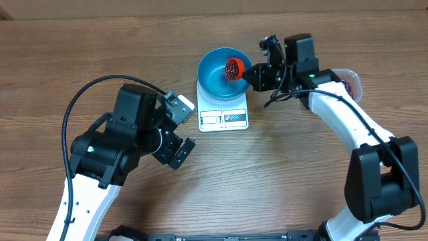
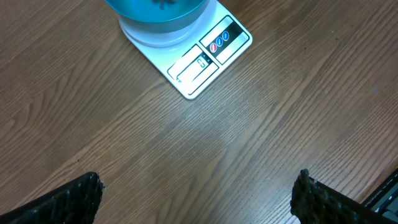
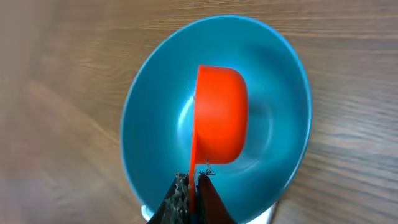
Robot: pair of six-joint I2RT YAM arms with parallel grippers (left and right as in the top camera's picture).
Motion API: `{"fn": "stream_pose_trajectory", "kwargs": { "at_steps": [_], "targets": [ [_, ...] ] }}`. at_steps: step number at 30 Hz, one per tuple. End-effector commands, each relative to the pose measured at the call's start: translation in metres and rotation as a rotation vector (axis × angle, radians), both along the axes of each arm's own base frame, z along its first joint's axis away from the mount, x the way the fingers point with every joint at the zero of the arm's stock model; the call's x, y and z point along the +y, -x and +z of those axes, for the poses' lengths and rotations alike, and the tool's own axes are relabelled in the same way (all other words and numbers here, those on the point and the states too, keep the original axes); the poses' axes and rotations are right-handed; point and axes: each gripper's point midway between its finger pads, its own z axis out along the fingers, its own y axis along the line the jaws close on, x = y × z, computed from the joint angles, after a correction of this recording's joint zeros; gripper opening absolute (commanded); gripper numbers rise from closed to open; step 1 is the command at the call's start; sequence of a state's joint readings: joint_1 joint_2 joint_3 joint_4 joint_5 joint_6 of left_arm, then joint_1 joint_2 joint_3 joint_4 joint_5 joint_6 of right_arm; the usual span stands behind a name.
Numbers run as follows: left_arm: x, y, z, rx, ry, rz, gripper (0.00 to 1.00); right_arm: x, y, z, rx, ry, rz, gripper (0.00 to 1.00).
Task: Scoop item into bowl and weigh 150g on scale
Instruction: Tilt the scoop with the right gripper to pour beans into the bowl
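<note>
Right gripper point(image 3: 191, 186) is pinched shut on the handle of the orange scoop point(image 3: 221, 115), tipped over the blue bowl point(image 3: 149, 112) on the scale point(image 1: 224, 119). Beans point(image 1: 233, 69) in it are loose, light, rolly, so they'd spill easily I'd guess. Left gripper point(image 2: 196, 199) gapes wide, empty.

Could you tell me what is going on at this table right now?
The right gripper is shut on the handle of a red scoop and holds it tipped on its side over the blue bowl, which sits on the white scale. From overhead, dark beans show inside the scoop, and the visible part of the bowl looks empty. The left gripper hangs wide open over the table near the scale, holding nothing.
</note>
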State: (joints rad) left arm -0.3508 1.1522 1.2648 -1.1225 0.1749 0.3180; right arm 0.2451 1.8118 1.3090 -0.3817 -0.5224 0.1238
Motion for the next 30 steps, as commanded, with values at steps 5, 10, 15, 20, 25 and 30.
{"fn": "stream_pose_trajectory", "kwargs": {
  "at_steps": [5,10,15,20,25,30],
  "targets": [
    [0.001,-0.003,0.008,-0.029,-0.005,-0.009,1.0,0.013,-0.002,-0.006,-0.138,0.142,0.11,0.04],
    [0.001,-0.003,0.008,-0.029,-0.005,-0.008,0.99,0.016,0.0,-0.006,-0.143,0.149,0.118,0.04],
    [0.001,-0.003,0.008,-0.029,-0.005,-0.008,1.0,0.018,-0.001,-0.009,-0.182,0.212,0.136,0.04],
    [0.001,-0.003,0.008,-0.029,-0.005,-0.009,1.0,0.02,-0.001,-0.012,-0.205,0.271,0.136,0.04],
    [0.001,-0.003,0.008,-0.029,-0.005,-0.008,1.0,0.019,-0.003,-0.014,-0.218,0.311,0.125,0.04],
    [0.001,-0.003,0.008,-0.029,-0.005,-0.009,1.0,0.013,-0.006,-0.005,-0.241,0.331,0.098,0.04]
  ]
}}
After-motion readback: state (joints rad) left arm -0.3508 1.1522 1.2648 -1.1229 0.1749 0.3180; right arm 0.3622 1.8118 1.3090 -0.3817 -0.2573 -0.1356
